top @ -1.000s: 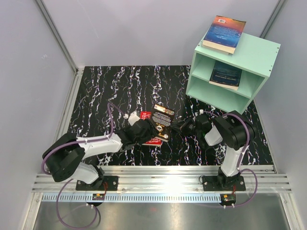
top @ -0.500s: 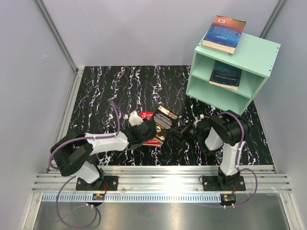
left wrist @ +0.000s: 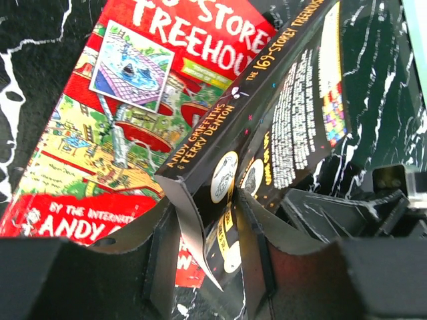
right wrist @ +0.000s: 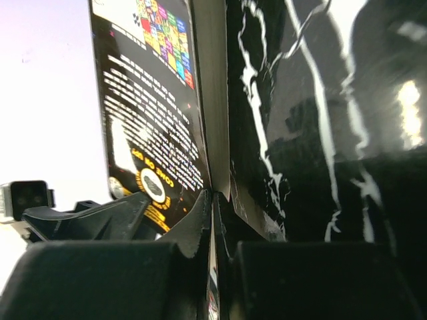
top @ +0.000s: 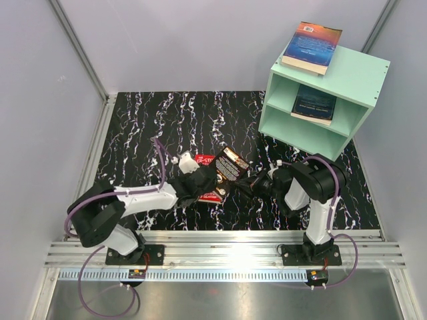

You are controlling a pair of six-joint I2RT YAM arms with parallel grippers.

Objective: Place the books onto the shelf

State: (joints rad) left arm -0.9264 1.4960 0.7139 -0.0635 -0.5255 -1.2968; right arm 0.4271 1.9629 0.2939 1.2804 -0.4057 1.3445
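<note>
A black paperback (top: 231, 162) stands tilted on its edge over a red Treehouse book (top: 212, 195) that lies flat on the marbled table. From the left, my left gripper (top: 213, 180) has its jaws closed round the black book's (left wrist: 293, 100) lower spine corner. The front cover curls against one finger (left wrist: 160, 253). My right gripper (top: 245, 181) comes from the right and is shut on a thin cover edge of the same book (right wrist: 150, 120). The mint-green shelf (top: 357, 72) stands at the back right. A blue-orange book (top: 312, 47) lies on its top and a dark book (top: 315, 104) in its upper compartment.
Grey walls close in the table at the left, back and right. An aluminium rail (top: 227, 250) with both arm bases runs along the front edge. The red book's cover (left wrist: 133, 100) fills the left of the left wrist view.
My left gripper has stayed at the black book and its jaws have narrowed round it. The black book has tipped up steeper off the red one. The right gripper has closed a little tighter.
</note>
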